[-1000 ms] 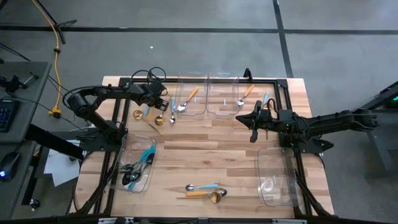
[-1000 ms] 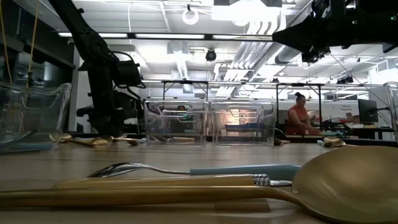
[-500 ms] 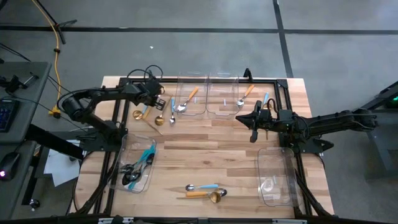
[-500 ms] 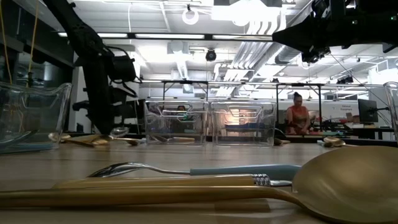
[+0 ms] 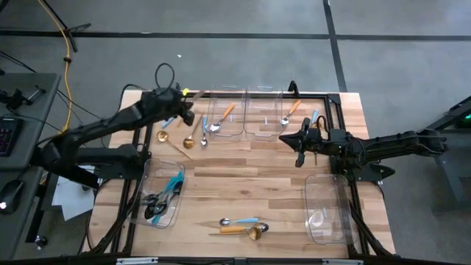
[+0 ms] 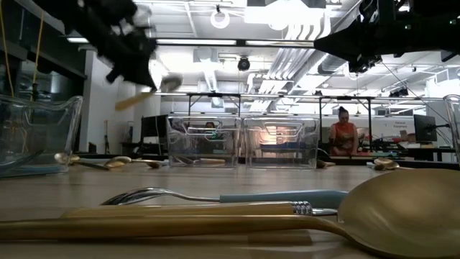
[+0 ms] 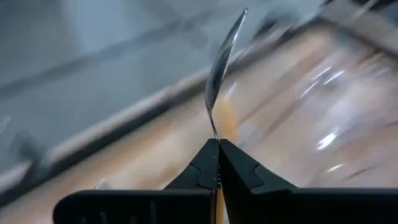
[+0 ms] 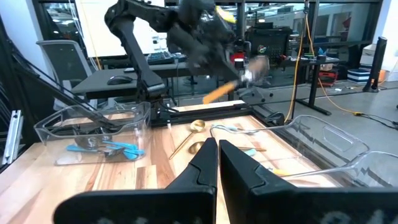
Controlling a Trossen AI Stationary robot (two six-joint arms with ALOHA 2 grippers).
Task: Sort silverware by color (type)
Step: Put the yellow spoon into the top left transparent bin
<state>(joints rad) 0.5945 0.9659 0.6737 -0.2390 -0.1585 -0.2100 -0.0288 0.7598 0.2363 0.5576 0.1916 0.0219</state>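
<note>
My left claw [image 7: 217,144]: raised above the far left part of the tabletop [image 5: 243,177], beside the far bins; fingers pinched tight on one orange-handled spoon [image 6: 147,91], silver head past the fingertips, handle slanting down behind them. The spoon hangs clear of the tabletop.

My right claw [image 5: 299,154]: closed on nothing, waiting over the right middle of the tabletop.

Silverware, by place:
- Far left bin [image 5: 237,126]: an orange-handled silver spoon [image 5: 222,118].
- Far right bin [image 5: 261,129]: another orange-handled spoon [image 5: 289,112] at its right side; a light-blue-handled piece [image 5: 312,118] just beyond it.
- Bare tabletop below my left claw: a gold spoon [image 5: 163,135], a second gold spoon [image 5: 190,141], a light-blue-handled spoon [image 5: 204,134], near one another.
- Near left bin [image 5: 149,177]: dark-headed utensils with blue handles [image 5: 163,197], heaped.
- Near edge: a light-blue-handled spoon [image 5: 240,221], an orange-handled piece [image 5: 234,230] and a gold spoon [image 5: 255,232], lying side by side.
- Near right bin [image 5: 327,188]: empty.
</note>
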